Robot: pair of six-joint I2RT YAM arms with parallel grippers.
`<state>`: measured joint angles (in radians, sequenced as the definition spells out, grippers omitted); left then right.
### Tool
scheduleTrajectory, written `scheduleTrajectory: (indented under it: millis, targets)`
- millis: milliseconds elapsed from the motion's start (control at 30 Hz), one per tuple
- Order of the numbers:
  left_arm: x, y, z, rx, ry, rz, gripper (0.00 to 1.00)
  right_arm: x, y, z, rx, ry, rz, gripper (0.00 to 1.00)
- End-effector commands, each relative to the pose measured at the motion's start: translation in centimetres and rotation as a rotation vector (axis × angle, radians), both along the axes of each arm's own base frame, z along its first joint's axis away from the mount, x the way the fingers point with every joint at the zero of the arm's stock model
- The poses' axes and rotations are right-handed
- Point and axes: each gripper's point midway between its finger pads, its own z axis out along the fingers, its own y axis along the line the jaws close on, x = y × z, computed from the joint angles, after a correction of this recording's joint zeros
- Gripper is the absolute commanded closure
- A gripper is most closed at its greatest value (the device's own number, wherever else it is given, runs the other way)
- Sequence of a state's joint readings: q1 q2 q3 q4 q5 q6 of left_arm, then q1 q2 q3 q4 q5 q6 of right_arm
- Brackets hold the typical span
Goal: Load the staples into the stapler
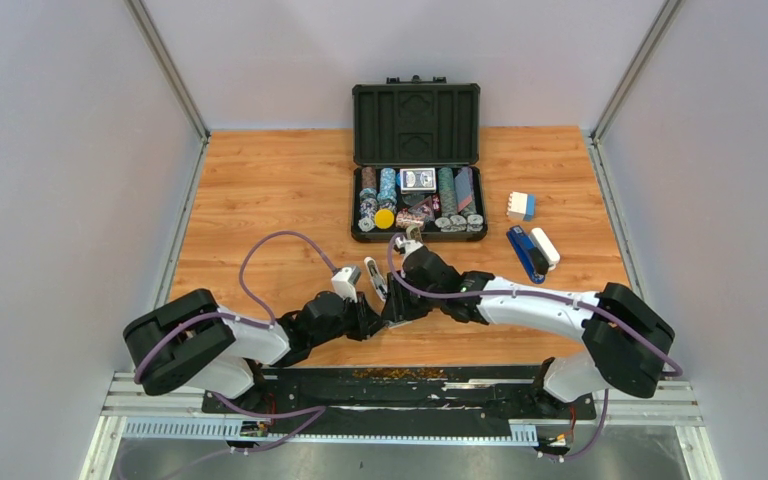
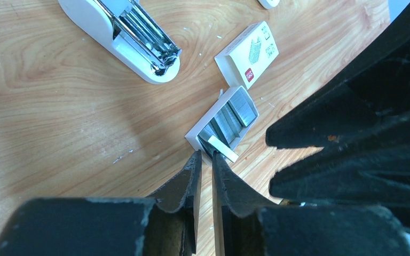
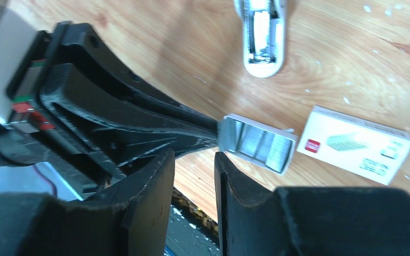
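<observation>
Silvery staple strips (image 2: 235,114) fill an open white cardboard tray (image 2: 195,136) on the wood-grain tabletop (image 2: 58,117). Its red-badged white sleeve (image 2: 248,53) lies just beside it, the print unreadable. The left gripper (image 2: 205,157) is closed at the tray's end, while the right gripper (image 3: 195,165) is parted and empty. The slim pale stapler (image 2: 139,40) lies opened nearby.

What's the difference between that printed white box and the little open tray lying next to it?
The printed box shows a closed face with a red label; the tray is open-topped, showing silvery staples. The printed box lies free; the tray has the left gripper's tips at its end. Both are small white cardboard, flat on the table.
</observation>
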<state>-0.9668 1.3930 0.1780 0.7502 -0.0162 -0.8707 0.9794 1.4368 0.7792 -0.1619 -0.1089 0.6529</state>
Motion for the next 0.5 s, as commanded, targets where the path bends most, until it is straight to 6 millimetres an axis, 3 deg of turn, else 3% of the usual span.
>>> scheduleTrajectory:
  millis: [0, 300, 467]
  targets:
    - [0.7, -0.3, 1.2, -0.015, -0.03, 0.022, 0.79, 1.3, -0.9, 0.4, -0.082, -0.049, -0.047, 0.66]
    - [1.1, -0.8, 2.3, -0.002, -0.052, 0.022, 0.62, 1.8, -1.6, -0.2, -0.145, -0.07, -0.068, 0.67]
    - [1.1, 0.2, 2.5, 0.003, -0.056, 0.055, 0.54, 1.7, -1.5, -0.2, -0.185, -0.098, -0.043, 0.67]
